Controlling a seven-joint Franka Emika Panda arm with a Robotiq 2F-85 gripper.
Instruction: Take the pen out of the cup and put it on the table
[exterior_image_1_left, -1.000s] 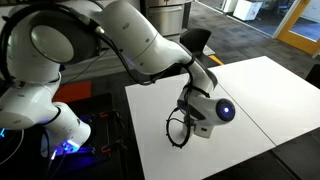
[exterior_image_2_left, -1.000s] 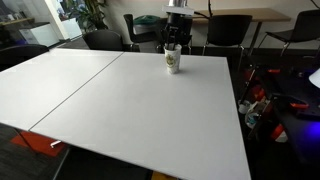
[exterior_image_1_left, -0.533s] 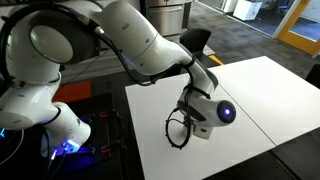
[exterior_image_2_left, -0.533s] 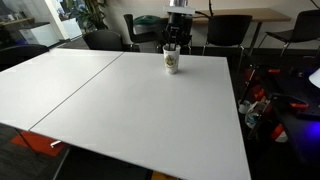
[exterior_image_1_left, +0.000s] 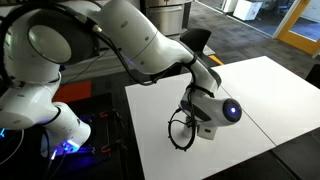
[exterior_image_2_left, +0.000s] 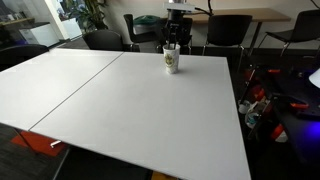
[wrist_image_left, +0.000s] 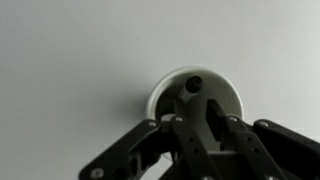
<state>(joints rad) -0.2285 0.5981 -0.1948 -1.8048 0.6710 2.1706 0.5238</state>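
Wrist view: the pen (wrist_image_left: 193, 84) is seen inside the cup (wrist_image_left: 163, 84) just beyond the gripper (wrist_image_left: 203, 108), whose closure cannot be told; a straight upward lift is advised.

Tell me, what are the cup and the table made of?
The cup looks like paper or thin plastic, I can't tell which: whitish, matte, thin-rimmed. The table looks like smooth white laminate or painted board, with a soft sheen and a thin dark seam.

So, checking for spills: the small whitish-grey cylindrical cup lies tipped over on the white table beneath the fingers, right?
Not tipped: the small whitish-grey cylindrical cup stands upright on the white table beneath the fingers, as an exterior view shows.
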